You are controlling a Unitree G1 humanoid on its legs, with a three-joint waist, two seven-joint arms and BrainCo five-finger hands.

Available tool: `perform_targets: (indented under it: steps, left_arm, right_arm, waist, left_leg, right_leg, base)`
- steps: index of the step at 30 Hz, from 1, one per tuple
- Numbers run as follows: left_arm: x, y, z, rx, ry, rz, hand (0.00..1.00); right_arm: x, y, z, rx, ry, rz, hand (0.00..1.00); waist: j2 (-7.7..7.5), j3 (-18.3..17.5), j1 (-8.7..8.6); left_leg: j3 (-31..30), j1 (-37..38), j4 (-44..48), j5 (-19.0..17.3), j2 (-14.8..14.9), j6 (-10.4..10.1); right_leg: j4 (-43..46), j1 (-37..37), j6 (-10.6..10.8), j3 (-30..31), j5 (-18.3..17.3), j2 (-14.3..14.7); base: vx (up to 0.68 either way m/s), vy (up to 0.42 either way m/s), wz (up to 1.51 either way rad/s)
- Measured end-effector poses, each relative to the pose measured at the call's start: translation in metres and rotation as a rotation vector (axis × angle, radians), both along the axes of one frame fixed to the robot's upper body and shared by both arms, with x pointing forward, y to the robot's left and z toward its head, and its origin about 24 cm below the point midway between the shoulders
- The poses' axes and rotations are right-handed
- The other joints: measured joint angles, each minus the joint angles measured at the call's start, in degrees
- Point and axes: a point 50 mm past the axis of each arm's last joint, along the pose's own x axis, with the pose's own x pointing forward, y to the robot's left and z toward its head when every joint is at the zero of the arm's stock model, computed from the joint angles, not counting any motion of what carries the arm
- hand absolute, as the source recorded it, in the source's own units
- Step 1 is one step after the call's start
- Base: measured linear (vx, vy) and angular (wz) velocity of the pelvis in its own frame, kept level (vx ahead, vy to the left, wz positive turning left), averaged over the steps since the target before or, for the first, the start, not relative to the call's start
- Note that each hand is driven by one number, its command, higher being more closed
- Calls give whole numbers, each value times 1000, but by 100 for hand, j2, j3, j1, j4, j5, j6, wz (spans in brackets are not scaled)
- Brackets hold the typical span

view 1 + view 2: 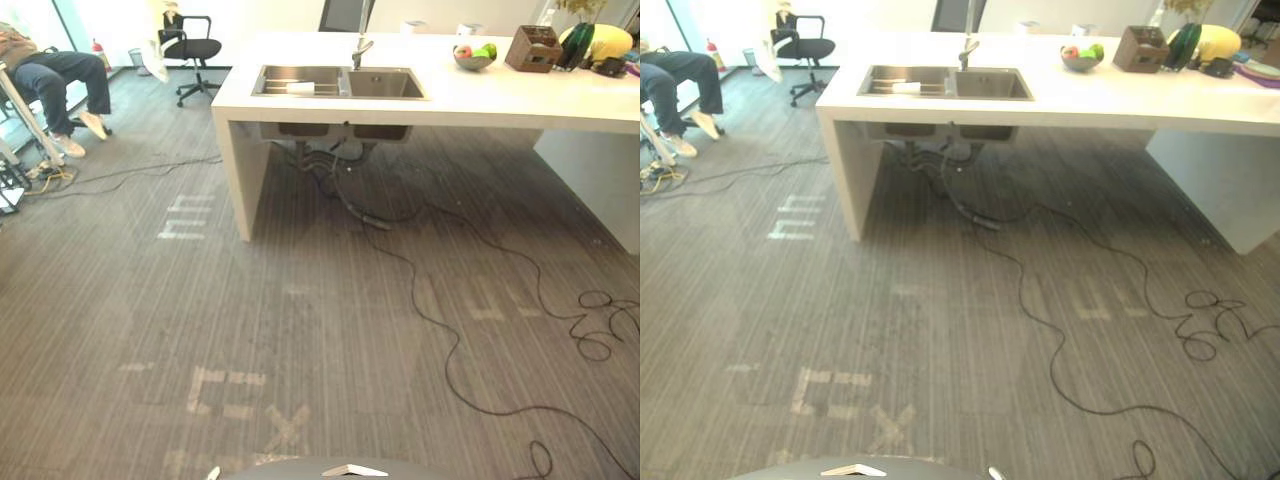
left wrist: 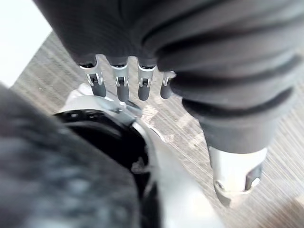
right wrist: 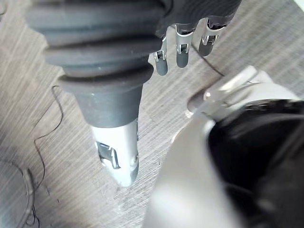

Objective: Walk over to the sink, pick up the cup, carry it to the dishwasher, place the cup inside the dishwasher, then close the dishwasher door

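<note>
Grey carpet floor, white bench far ahead, double sink in its top, seated person and office chair at left, fruit bowl right of sink, white cup in sink's left basin, left hand and right hand hanging, fingers relaxed, empty

A white worktop stands on a grey striped carpet floor marked with pale tape. Toward its right end sit a bowl of fruit and, near it, a brown holder. Beyond its left end are a black office chair and a seated person.
</note>
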Motion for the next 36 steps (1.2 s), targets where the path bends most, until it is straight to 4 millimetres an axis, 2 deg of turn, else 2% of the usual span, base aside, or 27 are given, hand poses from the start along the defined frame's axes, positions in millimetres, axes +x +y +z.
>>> perform_targets:
  steps: [2, 6, 13, 21, 36]
  left_arm:
    - [9, 4, 0, 92, -38, -105, 0]
    - [17, 6, 1, 181, -64, -233, 0]
    - [21, 10, 2, 240, -64, -310, 0]
    - [21, 15, 3, 320, -47, -312, 0]
    - [22, 16, 3, 349, -37, -304, 0]
  right_arm:
    - [12, -2, 2, -63, 1, 184, 0]
    - [25, -3, 4, -118, 17, 336, 0]
    - [30, 0, 3, -126, 40, 374, 0]
    - [36, 5, 3, -160, 26, 459, 0]
    - [43, 5, 4, -229, 9, 497, 0]
  waist:
    - [2, 2, 23]
    - [-1, 7, 15]
    - [-60, 56, -18]
    - [-148, 110, -18]
    - [-129, 236, -16]
  left_leg:
    - [-17, -1, -2, 1, -2, 0]
    - [-18, 0, -6, 17, -7, 22]
    - [-109, -12, -10, 16, -68, 24]
    - [-134, -3, -10, 5, -122, 82]
    - [-154, 138, -13, -8, -167, 100]
  right_leg:
    - [-9, 14, -2, -41, 1, 0]
    - [-15, 15, -6, -47, 7, -1]
    - [-78, 51, 46, -143, -9, -71]
    - [-150, 137, 82, -197, 34, -117]
    - [-149, 294, 109, -230, 22, -159]
  base:
    - [-32, -16, 8]
    - [-55, -16, 0]
    - [-46, -2, 6]
    - [-4, 2, 3]
    - [-18, -12, 1]
